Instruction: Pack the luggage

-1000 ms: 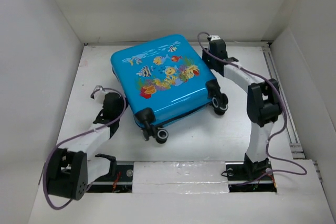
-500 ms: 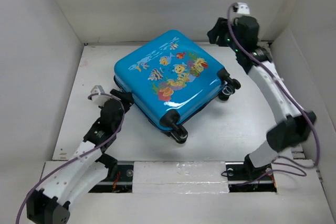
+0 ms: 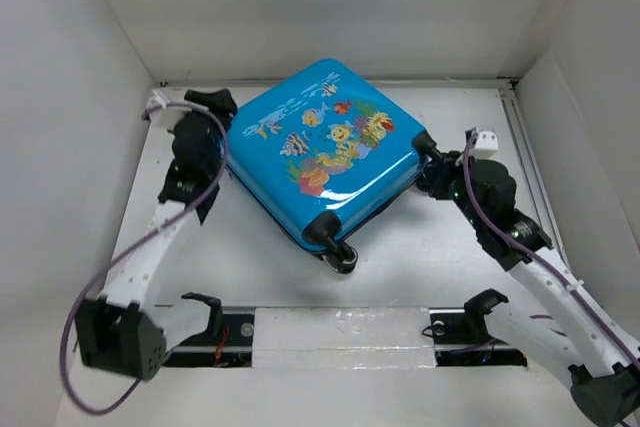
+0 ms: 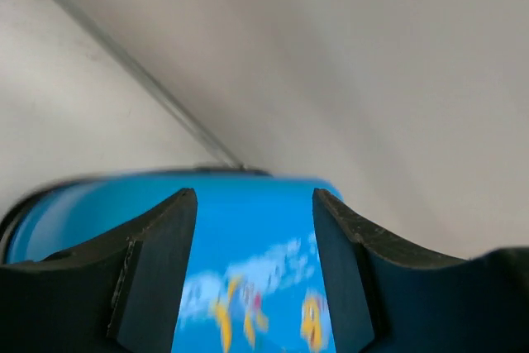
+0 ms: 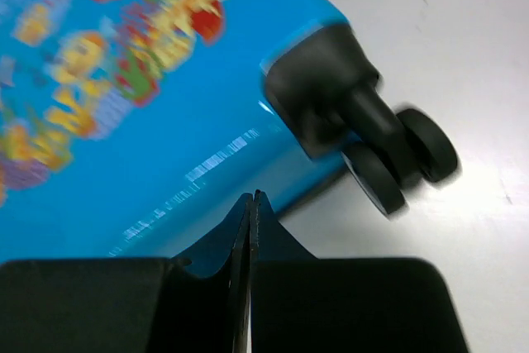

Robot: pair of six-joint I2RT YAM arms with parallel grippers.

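Blue fish-print luggage point(image 3: 325, 152) (closed) flat on table, turned diagonally

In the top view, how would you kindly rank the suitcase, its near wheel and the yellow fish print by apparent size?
1. the suitcase
2. the near wheel
3. the yellow fish print

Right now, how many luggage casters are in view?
2. Near-corner caster; right-corner caster, a twin wheel. More may be hidden under the luggage.
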